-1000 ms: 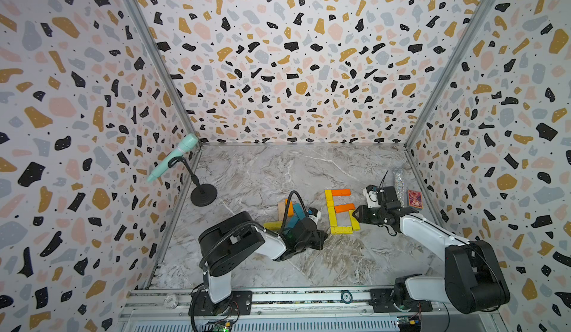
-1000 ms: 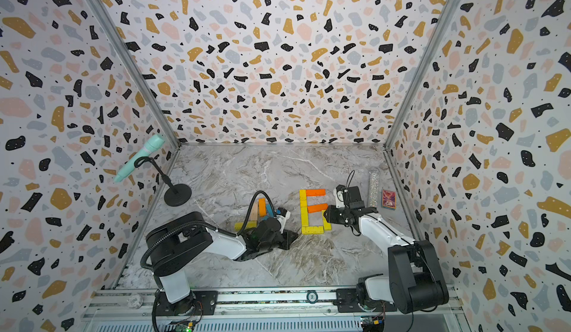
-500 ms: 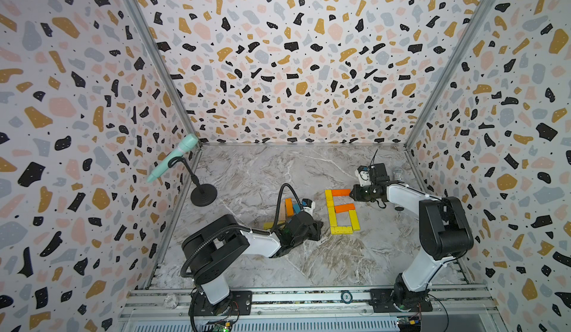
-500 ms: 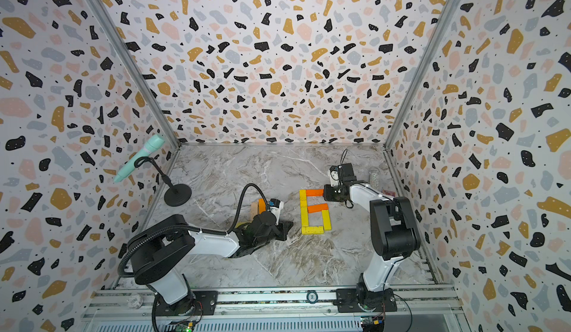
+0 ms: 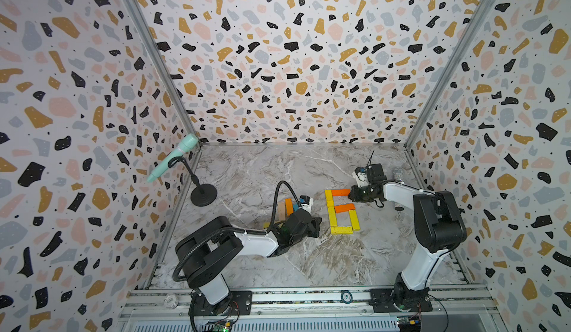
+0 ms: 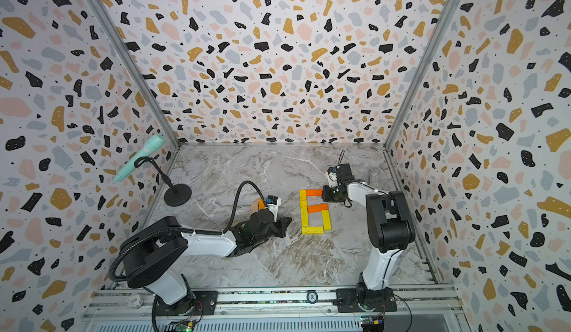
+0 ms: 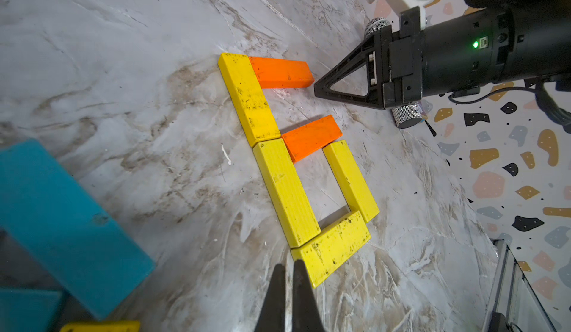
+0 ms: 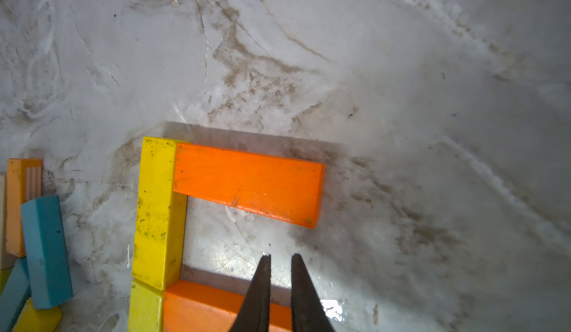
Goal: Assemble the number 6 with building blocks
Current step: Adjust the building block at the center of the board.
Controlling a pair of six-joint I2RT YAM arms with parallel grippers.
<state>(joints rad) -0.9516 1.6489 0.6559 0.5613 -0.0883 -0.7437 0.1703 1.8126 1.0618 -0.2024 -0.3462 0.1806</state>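
Note:
The number 6 (image 5: 341, 211) lies flat on the marble floor, made of building blocks: an orange top bar (image 8: 247, 185), two yellow planks down the left side, an orange middle bar (image 7: 312, 137), a yellow right side (image 7: 350, 179) and a yellow bottom (image 7: 333, 247). My right gripper (image 5: 350, 195) sits just off the top bar's free end, fingers nearly together around nothing (image 8: 280, 255). My left gripper (image 7: 289, 265) is shut and empty, its tips at the bottom plank's left end, also seen in a top view (image 6: 289, 220).
Spare blocks (image 5: 287, 208) in pale wood, orange and teal lie left of the 6, behind my left wrist; a teal one (image 7: 61, 222) is close by. A mint microphone on a black stand (image 5: 203, 194) stands at the left wall. A glittery cylinder (image 5: 398, 174) lies by the right wall.
My right gripper moved from beside the 6's lower loop back to the top orange bar's end, and its jaws narrowed. The left gripper shifted slightly and stayed shut.

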